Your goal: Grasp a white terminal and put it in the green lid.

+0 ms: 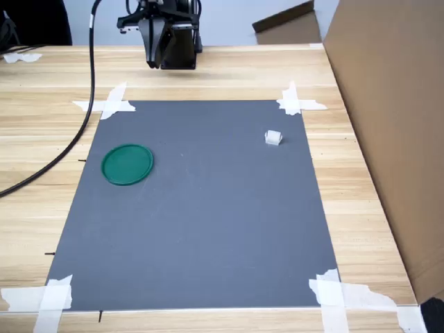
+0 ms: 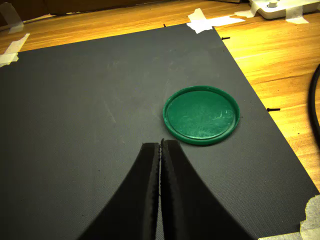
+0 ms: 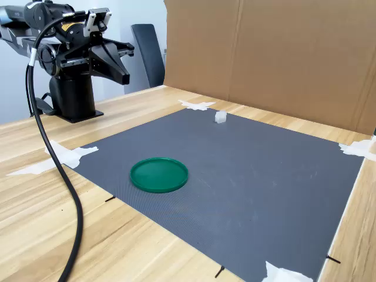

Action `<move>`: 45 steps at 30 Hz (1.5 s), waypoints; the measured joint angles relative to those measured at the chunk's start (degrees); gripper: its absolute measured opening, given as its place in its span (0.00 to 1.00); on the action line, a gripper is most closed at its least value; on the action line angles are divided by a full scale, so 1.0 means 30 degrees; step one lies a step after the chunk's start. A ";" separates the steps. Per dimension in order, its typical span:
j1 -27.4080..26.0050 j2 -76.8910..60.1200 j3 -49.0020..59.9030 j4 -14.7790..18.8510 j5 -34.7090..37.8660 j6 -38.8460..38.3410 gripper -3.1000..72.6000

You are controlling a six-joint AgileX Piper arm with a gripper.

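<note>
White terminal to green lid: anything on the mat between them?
Nothing. Both exterior views show only bare grey mat between the white terminal and the green lid; the shut gripper hangs back beyond the mat's far edge.

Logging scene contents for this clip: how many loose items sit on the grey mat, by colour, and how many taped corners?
Green: 1, the lid.
White: 1, the terminal.
Taped mat corners: 4, all visible in the first exterior view.
Total loose items: 2. The lid is empty, the terminal lies apart from it, and the gripper is shut and holds nothing.
</note>
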 joint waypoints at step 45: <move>0.1993 0.5137 -0.2447 -0.0146 -0.0935 -0.3873 0.00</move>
